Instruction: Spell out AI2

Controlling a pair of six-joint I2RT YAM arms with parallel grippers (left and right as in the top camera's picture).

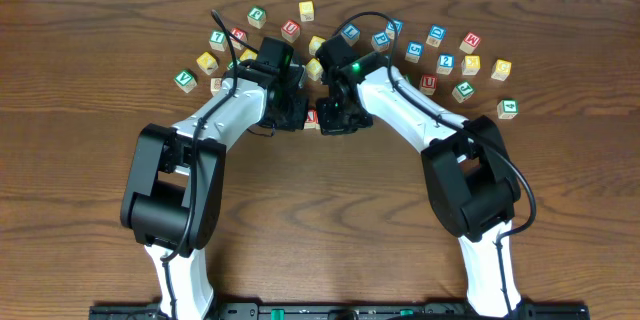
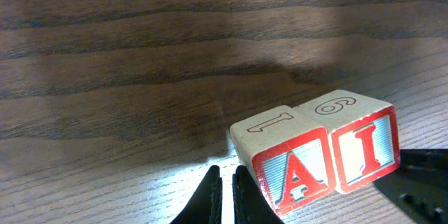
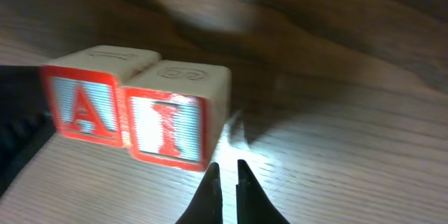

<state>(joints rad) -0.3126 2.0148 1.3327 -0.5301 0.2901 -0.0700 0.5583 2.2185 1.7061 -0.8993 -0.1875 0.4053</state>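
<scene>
The cube with the red-framed "A" and the cube with the red "I" stand side by side, touching, reading "AI". They also show in the right wrist view as the "A" cube and the "I" cube. In the overhead view only a red sliver of the pair shows between the arms. My left gripper is shut and empty, its tips against the A cube's left side. My right gripper is shut and empty, just right of the I cube. I cannot pick out the blue "2" cube.
Several loose lettered cubes lie in an arc behind the arms, from a green one at the left to a green one at the right, with blue ones among them. Bare wooden table lies in front.
</scene>
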